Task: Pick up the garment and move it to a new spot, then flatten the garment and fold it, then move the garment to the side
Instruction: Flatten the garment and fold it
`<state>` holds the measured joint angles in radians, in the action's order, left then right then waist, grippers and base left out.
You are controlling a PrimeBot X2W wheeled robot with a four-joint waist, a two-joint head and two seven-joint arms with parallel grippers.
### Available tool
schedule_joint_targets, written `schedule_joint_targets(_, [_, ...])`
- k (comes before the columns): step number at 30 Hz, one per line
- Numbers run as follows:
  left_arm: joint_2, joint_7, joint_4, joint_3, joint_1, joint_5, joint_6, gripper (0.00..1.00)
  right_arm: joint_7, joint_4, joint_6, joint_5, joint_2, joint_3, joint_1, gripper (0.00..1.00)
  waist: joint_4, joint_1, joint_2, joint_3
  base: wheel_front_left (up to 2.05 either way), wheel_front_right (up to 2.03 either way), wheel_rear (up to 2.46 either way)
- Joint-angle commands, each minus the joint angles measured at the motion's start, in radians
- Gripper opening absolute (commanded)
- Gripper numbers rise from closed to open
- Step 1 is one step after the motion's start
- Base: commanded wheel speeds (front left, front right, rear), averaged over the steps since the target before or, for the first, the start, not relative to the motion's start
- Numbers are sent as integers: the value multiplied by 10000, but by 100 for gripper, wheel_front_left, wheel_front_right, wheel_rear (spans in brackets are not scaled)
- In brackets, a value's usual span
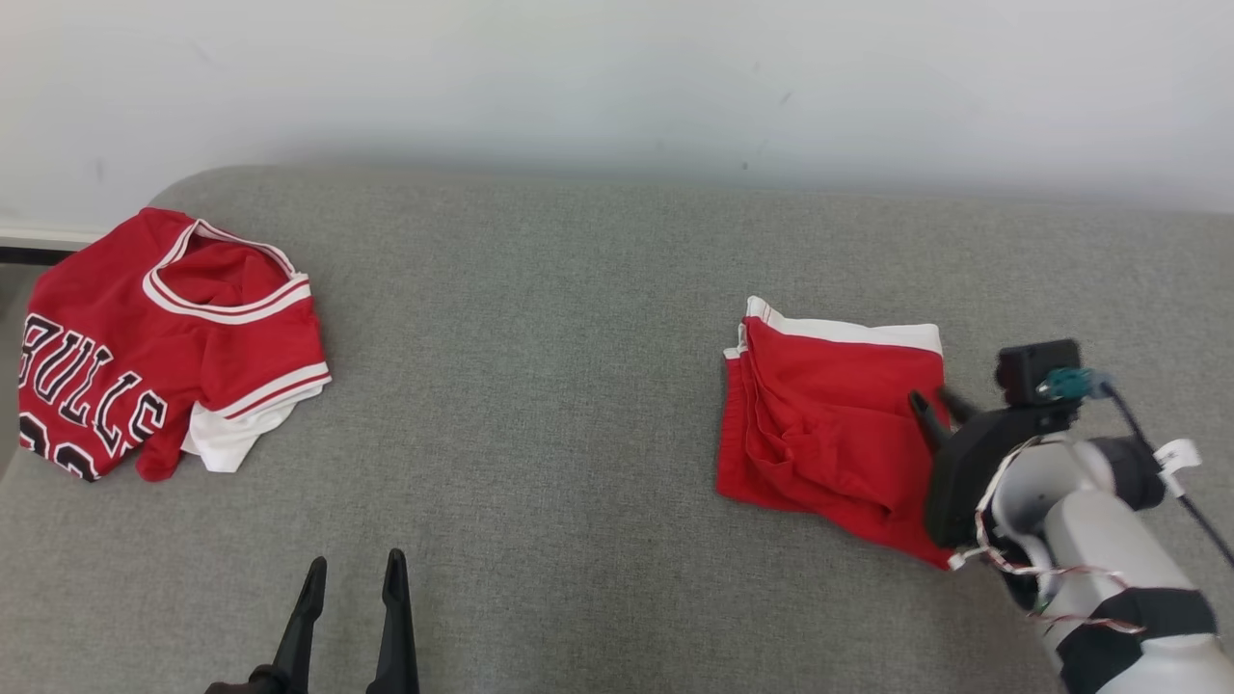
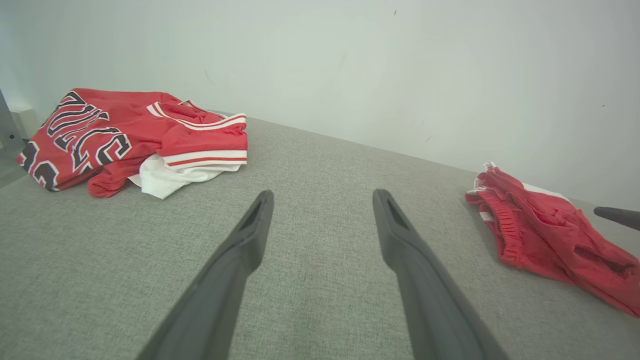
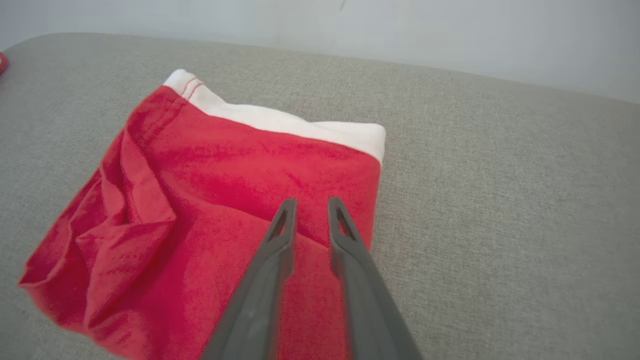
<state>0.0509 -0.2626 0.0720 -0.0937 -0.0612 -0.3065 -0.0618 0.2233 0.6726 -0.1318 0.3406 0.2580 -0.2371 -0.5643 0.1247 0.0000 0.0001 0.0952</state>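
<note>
Garment and hands at the moment of regrasp. The garment, a pair of red shorts (image 1: pixel 829 424), is shown folded into a rough rectangle on the right part of the grey fabric-covered worktop (image 1: pixel 540 386), with a white band (image 1: pixel 848 333) along its far edge and loose, bunched layers at its left side. The cloth is judged to be light, thin and limp. It is expected to sag and unfold if lifted by a single layer, and to drag a little on the textured covering if slid. A hold is best taken on the near right edge, where the stacked layers lie flat and can be pinched together, or on the banded edge, which is likely to be firmer. The rumpled left side is better avoided. The right hand (image 1: pixel 930 397) is seen over the right margin of the shorts. In the right wrist view its fingers (image 3: pixel 288 210) are parted by a narrow gap, with nothing clamped between them. Whether the tips touch the cloth cannot be told. The left hand (image 1: pixel 356 561) is held low near the front edge, well apart from the shorts, fingers spread wide and empty. A red jersey (image 1: pixel 154 337) with black lettering lies crumpled at the far left corner. A pale wall (image 1: pixel 617 77) closes the scene behind.
</note>
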Motion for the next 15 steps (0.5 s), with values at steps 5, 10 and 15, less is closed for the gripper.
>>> schedule_joint_targets(5, [-10, -31, 63, 1, 62, -34, -67, 100, -99, 223, 21, -224, -379, -407, 144, 0, 128, 0, -1, 125, 0, 0, 0])
schedule_joint_targets(10, [-10, -31, 135, 21, 138, -83, -85, 100, -1, 488, 21, -281, -897, -1155, 98, 0, 272, 0, -1, 155, 0, 0, 0])
schedule_joint_targets(15, [-9, -31, 153, 70, 171, -112, -86, 100, 50, 563, 21, -100, -1315, -2332, -7, 0, 361, 0, -1, 177, 0, 0, 0])
